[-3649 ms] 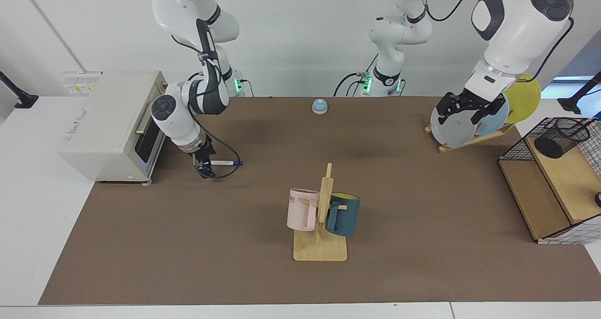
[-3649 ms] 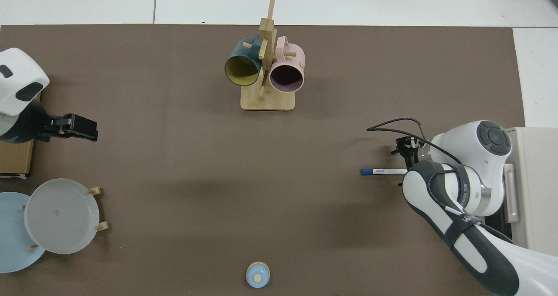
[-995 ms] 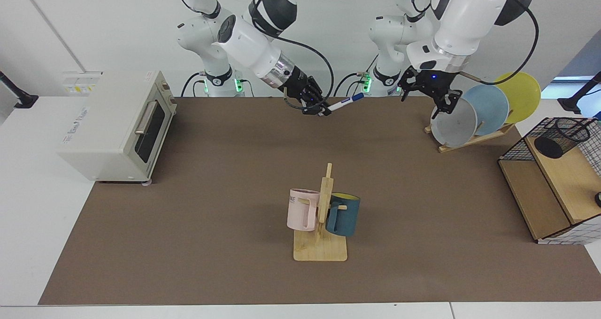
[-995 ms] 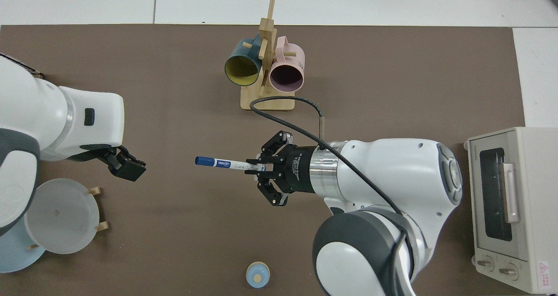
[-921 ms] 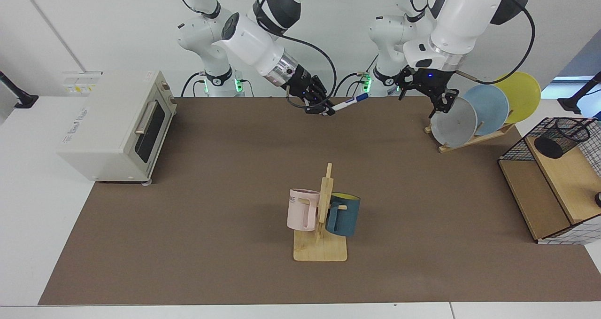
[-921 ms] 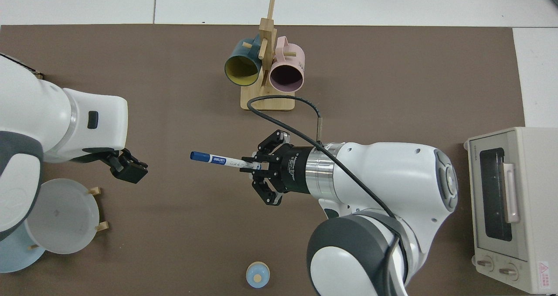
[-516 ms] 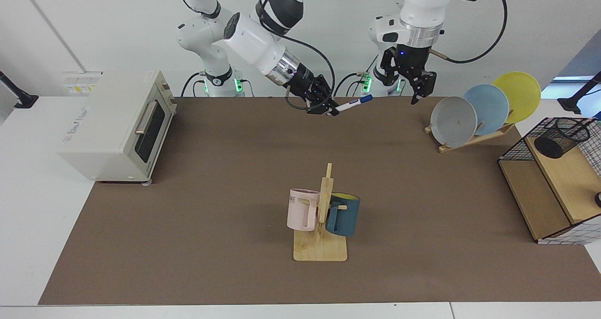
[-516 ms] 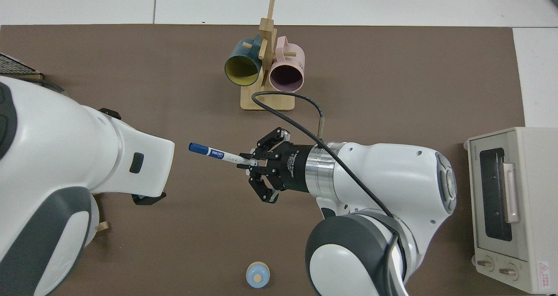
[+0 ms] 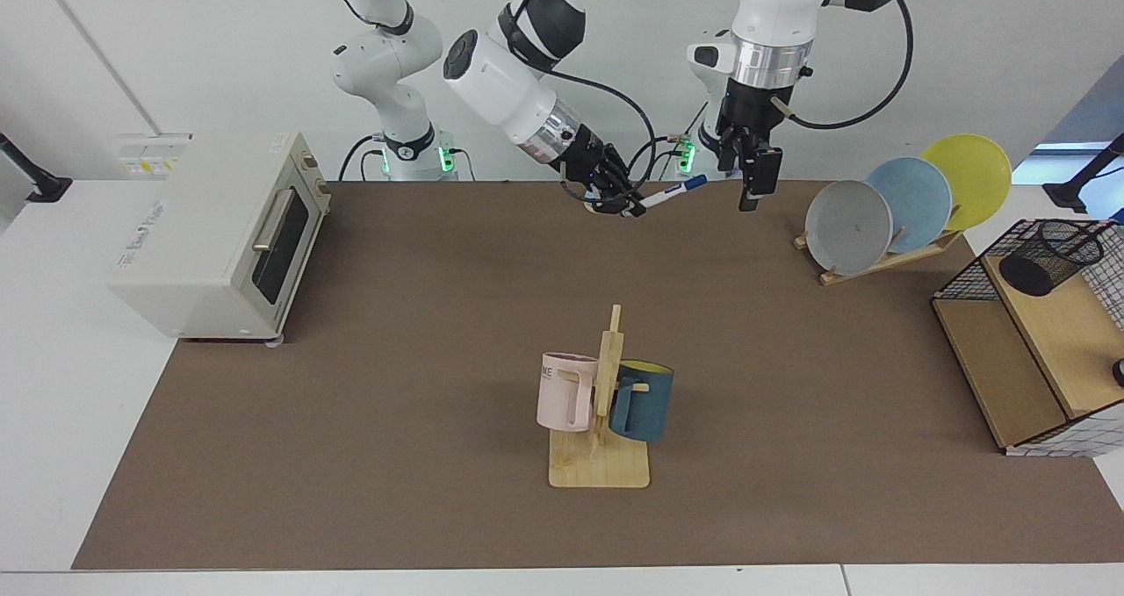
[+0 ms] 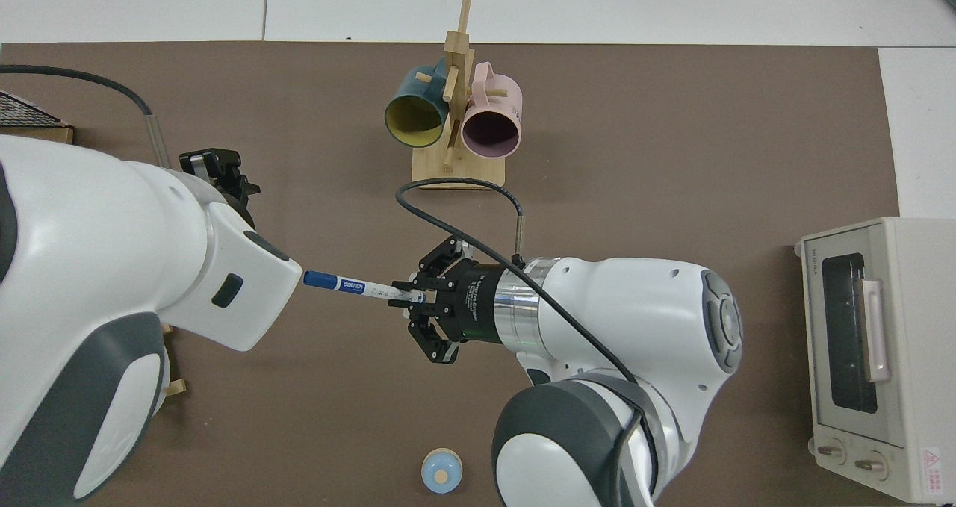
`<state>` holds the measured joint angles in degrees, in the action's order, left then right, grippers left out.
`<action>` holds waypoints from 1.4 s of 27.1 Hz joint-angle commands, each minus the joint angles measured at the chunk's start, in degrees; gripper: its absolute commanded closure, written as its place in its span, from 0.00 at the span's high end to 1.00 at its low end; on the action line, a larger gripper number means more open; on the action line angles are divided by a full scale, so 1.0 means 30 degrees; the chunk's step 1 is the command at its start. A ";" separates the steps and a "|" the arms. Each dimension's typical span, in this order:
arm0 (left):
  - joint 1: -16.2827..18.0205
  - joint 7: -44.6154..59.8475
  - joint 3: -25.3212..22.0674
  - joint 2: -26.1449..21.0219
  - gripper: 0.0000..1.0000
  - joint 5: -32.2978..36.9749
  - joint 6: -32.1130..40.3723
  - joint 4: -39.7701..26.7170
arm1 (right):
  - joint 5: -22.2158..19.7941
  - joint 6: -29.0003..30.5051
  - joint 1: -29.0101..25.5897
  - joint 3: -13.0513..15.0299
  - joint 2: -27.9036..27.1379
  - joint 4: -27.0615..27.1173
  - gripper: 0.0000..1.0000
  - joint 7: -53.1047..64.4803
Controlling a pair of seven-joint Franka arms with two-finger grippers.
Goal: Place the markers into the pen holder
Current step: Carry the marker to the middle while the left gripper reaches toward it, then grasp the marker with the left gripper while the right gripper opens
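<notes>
- Desk [image 9: 351, 420]: brown mat, carrying the toaster oven [image 9: 211, 236], a mug stand [image 9: 601, 420], a plate rack [image 9: 896, 201], a small bell [image 10: 441, 471] and a wire rack [image 9: 1027, 333] with wooden shelves at the far edge.
- Right arm: comes in from the oven side and is stretched toward mid-desk. Right pincer [image 9: 619, 201] is pinching the marker [image 9: 672, 192] by its tail end, so most of the barrel and the blue cap project free. Judged purpose: leave a clear length for the other arm to take.
- Left arm: descends from above, wrist pointing straight down. Left pincer [image 9: 753, 179] hangs just beside the marker's cap end, not touching it. Fingers appear spread in the facing view; in the top view the arm's own body covers most of them.
- Marker: in the air above the desk's rear middle, near level with the cap tilted slightly up, held between the two pincers' reach. In the top view [image 10: 351, 285] the cap nearly meets the left arm's housing.
- Holder [image 9: 1049, 262]: black mesh cup standing upright on the wire rack's top shelf, well apart from the marker and on the left arm's side. Judged reason for a hand-over: the right arm probably cannot reach it.
- Step in hand, by judgement: hand-over mid-air; insertion not yet begun.
</notes>
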<state>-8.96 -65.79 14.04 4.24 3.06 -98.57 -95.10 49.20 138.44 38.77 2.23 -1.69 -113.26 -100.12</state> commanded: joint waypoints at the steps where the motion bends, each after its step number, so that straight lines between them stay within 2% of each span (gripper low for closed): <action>1: -0.0264 -0.2293 -0.0169 0.0284 1.00 -0.0843 -0.0105 -0.0965 | -0.1165 -0.0266 -0.0003 0.0046 -0.0052 -0.0041 0.00 0.0647; 8: -0.0381 -0.2445 -0.0140 0.0490 1.00 -0.1341 0.1332 -0.1053 | -0.1196 -0.0297 -0.0003 0.0046 -0.0052 -0.0041 0.00 0.0647; 13: -0.0440 -0.0426 -0.0024 0.0987 0.98 -0.1663 0.1771 -0.1813 | -0.1137 -0.0443 -0.0091 0.0046 -0.0052 -0.0041 0.00 0.0472; 19: -0.0645 0.1099 0.0856 0.1838 0.95 -0.1722 0.1626 -0.2869 | 0.0647 -0.0092 -0.0178 0.0046 -0.0111 0.0193 0.00 -0.1372; 21: -0.0645 0.1130 0.0856 0.1867 0.93 -0.1722 0.1450 -0.2987 | 0.0652 -0.0092 -0.0179 0.0076 -0.0111 0.0252 0.00 -0.1346; 23: -0.0645 0.1130 0.0886 0.1838 0.81 -0.1722 0.1304 -0.3133 | 0.0213 -0.0208 -0.0179 0.0105 -0.0111 0.0252 0.00 -0.1053; 26: -0.0674 0.1159 0.1002 0.1838 0.47 -0.1722 0.1069 -0.3163 | -0.0782 -0.0355 -0.0179 0.0076 -0.0082 0.0194 0.00 -0.0701; 30: -0.0674 0.1159 0.1091 0.1750 0.18 -0.1722 0.0952 -0.3075 | -0.2072 -0.0385 -0.0120 0.0076 0.0035 -0.0011 0.00 -0.0642; 32: -0.0674 0.1188 0.1091 0.1750 0.03 -0.1722 0.0952 -0.3075 | -0.2134 -0.0385 -0.0149 0.0076 0.0006 -0.0011 0.00 -0.0874; 33: -0.0645 0.1246 0.1091 0.1750 0.00 -0.1722 0.0923 -0.3075 | -0.1872 -0.0385 -0.0178 0.0076 -0.0023 0.0076 0.00 -0.1050; 37: -0.0645 0.1247 0.1091 0.1721 0.00 -0.1722 0.0718 -0.3075 | -0.0203 -0.0297 -0.0179 0.0076 -0.0140 0.0311 0.00 -0.2253; 38: -0.0645 0.1247 0.1091 0.1721 0.00 -0.1722 0.0688 -0.3075 | -0.0345 -0.0297 -0.0179 0.0076 -0.0140 0.0311 0.00 -0.2253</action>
<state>-10.16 -63.11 17.01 7.59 -1.05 -96.71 -102.10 45.68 136.06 38.77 2.21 -1.65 -113.43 -103.10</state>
